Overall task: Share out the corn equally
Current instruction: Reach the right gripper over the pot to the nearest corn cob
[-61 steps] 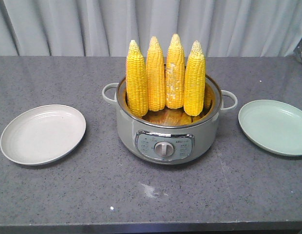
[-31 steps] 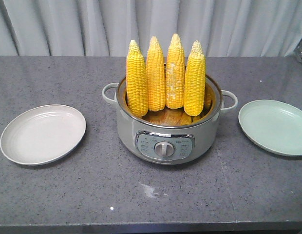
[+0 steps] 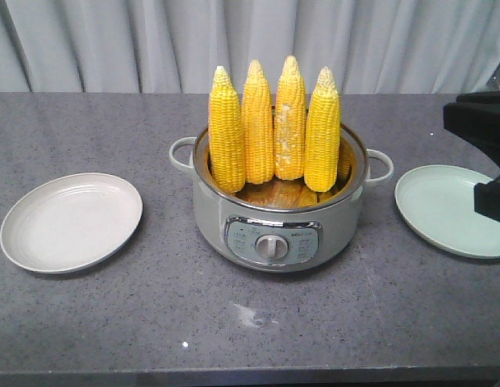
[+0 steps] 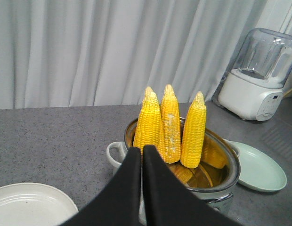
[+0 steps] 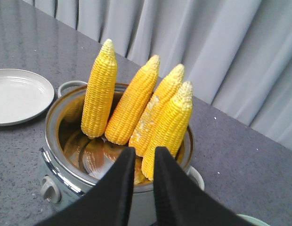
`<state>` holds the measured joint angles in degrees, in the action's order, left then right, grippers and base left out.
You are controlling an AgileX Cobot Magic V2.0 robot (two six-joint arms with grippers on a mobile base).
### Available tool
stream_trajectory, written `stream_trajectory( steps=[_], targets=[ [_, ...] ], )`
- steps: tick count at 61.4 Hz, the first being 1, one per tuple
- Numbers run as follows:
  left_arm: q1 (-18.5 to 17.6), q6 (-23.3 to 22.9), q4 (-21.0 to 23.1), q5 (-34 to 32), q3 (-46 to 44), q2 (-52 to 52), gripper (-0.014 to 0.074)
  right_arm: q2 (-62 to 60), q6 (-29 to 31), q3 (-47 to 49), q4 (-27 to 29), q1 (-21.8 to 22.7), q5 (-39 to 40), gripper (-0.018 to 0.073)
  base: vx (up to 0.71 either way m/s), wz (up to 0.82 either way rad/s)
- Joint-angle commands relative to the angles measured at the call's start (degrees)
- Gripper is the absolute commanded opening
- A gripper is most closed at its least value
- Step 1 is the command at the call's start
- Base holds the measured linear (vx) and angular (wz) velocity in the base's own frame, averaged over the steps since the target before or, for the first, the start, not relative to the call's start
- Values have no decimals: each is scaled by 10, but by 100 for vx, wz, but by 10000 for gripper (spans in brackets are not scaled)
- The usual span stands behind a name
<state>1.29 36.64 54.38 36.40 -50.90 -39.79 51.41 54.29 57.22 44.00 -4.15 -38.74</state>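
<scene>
A grey speckled countertop (image 3: 113, 322) is stretching across the whole scene, with a pale pleated curtain (image 3: 113, 40) hanging behind it. A round grey electric cooker (image 3: 234, 201) is sitting in the middle of the counter, its lid off, its control dial facing the front camera and a loop handle sticking out on each side. A white blender (image 4: 256, 75) with a clear jug is standing at the back, beyond the cooker, showing clearly only in the left wrist view.

Two empty plates are lying flat on the counter, well apart from the cooker. A white plate (image 3: 71, 222) is resting to its left and a pale green plate (image 3: 443, 210) to its right.

The corn (image 3: 257, 125) is standing inside the cooker: four bright yellow cobs, upright and side by side, pointed tips up, rising well above the rim. The third cob (image 3: 289, 121) from the left is showing whitish patches.

A black part of the right arm (image 3: 480, 121) is showing at the right edge of the front view, overlapping the green plate's far side.

The left gripper (image 4: 142, 153) is hanging in front of the cobs with its two black fingers pressed together, holding nothing. The right gripper (image 5: 145, 153) is hovering to the right of the cooker, its fingers slightly parted with nothing between them.
</scene>
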Motion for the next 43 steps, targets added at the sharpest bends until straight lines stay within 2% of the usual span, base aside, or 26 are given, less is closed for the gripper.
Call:
stream_trajectory(
  steps=[1,10,17,25,35,43],
  targets=[
    [-4,21,20,-20,-19,-6,-7,5,33,20,46,2,32,253,0,0],
    [-4,51,20,-20,-19,-6,0,7,30,20,61,2,32,513,0,0],
    [-4,54,20,-18,-19,-6,20,7,30,20,72,2,32,636,0,0],
    [-4,54,20,-17,-19,-6,86,13,30,20,72,2,38,655,0,0],
    [-4,54,20,-17,-19,-6,255,55,35,20,72,2,67,652,0,0],
    [-4,53,20,-19,-19,-6,379,118,64,44,90,2,82,649,0,0]
  ],
)
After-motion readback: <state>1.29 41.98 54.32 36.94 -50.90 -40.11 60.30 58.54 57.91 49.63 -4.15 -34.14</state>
